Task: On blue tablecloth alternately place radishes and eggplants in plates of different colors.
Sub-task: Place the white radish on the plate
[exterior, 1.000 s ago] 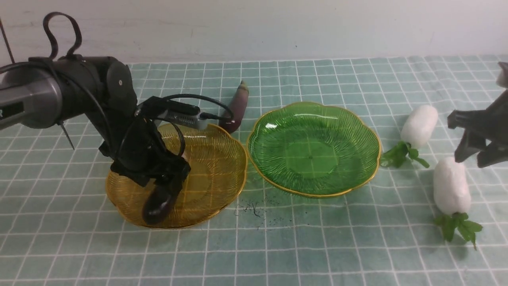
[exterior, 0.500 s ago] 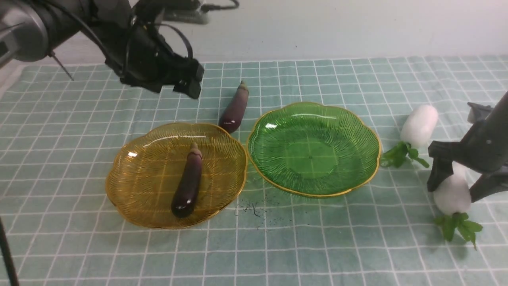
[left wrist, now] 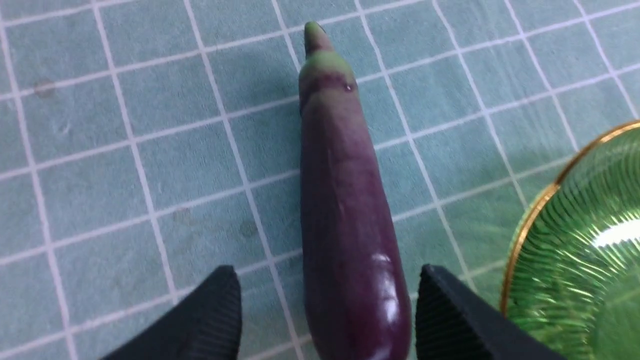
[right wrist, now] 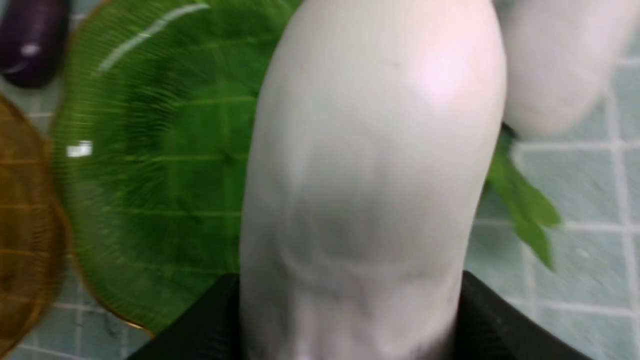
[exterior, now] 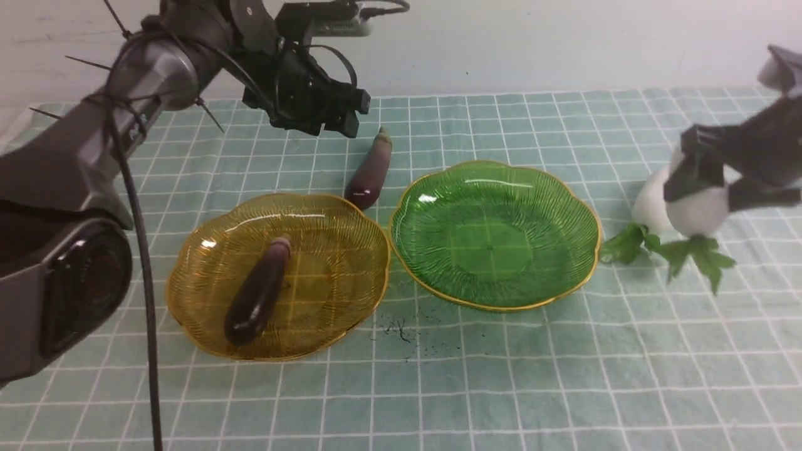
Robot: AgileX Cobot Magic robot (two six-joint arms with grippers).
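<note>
Near the surface's (exterior: 501,376) right edge, the right hand (exterior: 714,188) is clamped on a raised white radish (exterior: 698,210). Its wrist view shows both fingers (right wrist: 200,325) pressed to the sides. A second radish (exterior: 648,200) lies just behind. Toward the far edge hovers the left hand (exterior: 351,116). Its wrist view shows it spread wide and empty, astride the loose eggplant (left wrist: 345,200). Another eggplant (exterior: 257,291) lies in the amber plate (exterior: 188,263), beside the green plate (exterior: 532,207).
</note>
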